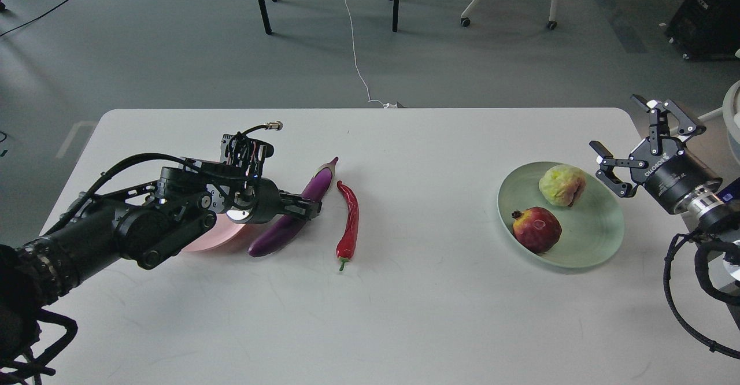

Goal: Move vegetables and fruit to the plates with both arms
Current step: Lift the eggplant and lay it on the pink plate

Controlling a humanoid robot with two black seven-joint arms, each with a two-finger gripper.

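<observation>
Nearest the camera, the left arm's thick black links come in low from the left edge and stretch across the white tabletop. Its left gripper lies over the middle of the purple eggplant; the fingers are seen dark and partly overlapping it, and I cannot tell whether they pinch it or merely lie against it. That eggplant rests slanted on the tabletop, pale stem cap pointing away. Behind the arm's wrist, the salmon pink plate is mostly hidden, only its near rim showing. Just right of the eggplant, apart from it, lies the red chili pepper, green tip toward the camera.

Well to the right sits the mint green plate. On it are the dark-red pomegranate at the near side and the lumpy yellow-green fruit at the far side, close together. Beyond the plate's right rim, the right gripper hangs with its fingers spread wide and holding nothing.
</observation>
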